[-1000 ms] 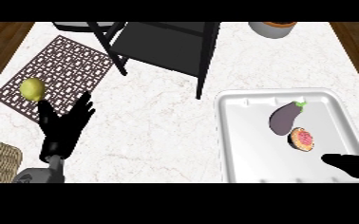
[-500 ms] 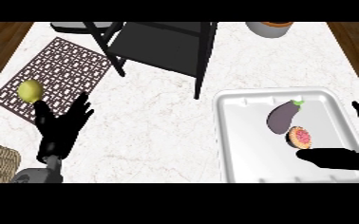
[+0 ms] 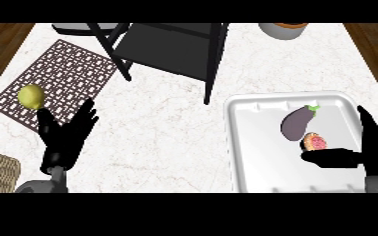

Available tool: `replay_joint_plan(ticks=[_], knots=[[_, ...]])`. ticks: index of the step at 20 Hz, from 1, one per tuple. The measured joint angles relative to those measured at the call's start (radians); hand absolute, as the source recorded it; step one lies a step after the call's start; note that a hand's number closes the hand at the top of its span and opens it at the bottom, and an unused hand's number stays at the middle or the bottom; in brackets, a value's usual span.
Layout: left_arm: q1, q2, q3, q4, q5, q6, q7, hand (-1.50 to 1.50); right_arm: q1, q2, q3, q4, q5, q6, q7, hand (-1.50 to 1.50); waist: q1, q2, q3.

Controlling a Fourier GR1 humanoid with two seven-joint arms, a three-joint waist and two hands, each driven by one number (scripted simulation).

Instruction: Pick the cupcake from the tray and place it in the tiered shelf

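Observation:
The cupcake (image 3: 315, 142), pink-topped in an orange wrapper, lies on the white tray (image 3: 251, 130) at the right, just below a purple eggplant (image 3: 297, 121). My right hand (image 3: 341, 157) comes in from the lower right edge. Its thumb lies just below the cupcake and its fingers (image 3: 366, 126) stand to the cupcake's right, straight and not closed on it. The black tiered shelf (image 3: 171, 45) stands at the top centre, nothing showing on it. At the lower left my left hand (image 3: 68, 135) rests open, fingers up.
A brown patterned mat (image 3: 63, 77) lies at the left with a yellow lemon (image 3: 31, 96) on its lower edge. A grey pot (image 3: 284, 29) sits at the top right. A wicker basket's corner (image 3: 6, 172) shows at the lower left edge.
My right hand has moved up and left over the tray, bringing its thumb under the cupcake and its fingers beside it. The left hand has stayed put.

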Motion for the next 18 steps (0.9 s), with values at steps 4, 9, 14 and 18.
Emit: replay_joint_plan(ticks=[4,9,14,18], knots=[[0.002,0.002,0.012,0.000,-0.002,-0.011,0.002,0.00,-0.019,0.037,-0.011,0.052,0.037,0.011,-0.008,-1.50,-0.001,0.000,0.000],[-0.013,0.001,0.021,0.009,-0.010,-0.016,0.023,0.00,-0.040,0.088,-0.009,0.133,0.116,0.016,-0.018,-1.50,-0.002,0.000,0.000],[-0.013,-0.012,0.025,0.005,-0.024,-0.022,0.024,0.00,-0.048,0.131,-0.030,0.206,0.179,0.016,-0.047,-1.50,-0.003,0.001,0.000],[-0.019,-0.033,0.034,0.009,-0.045,-0.019,0.030,0.00,-0.053,0.166,-0.067,0.253,0.205,0.006,-0.090,-1.50,-0.004,-0.001,0.001]])
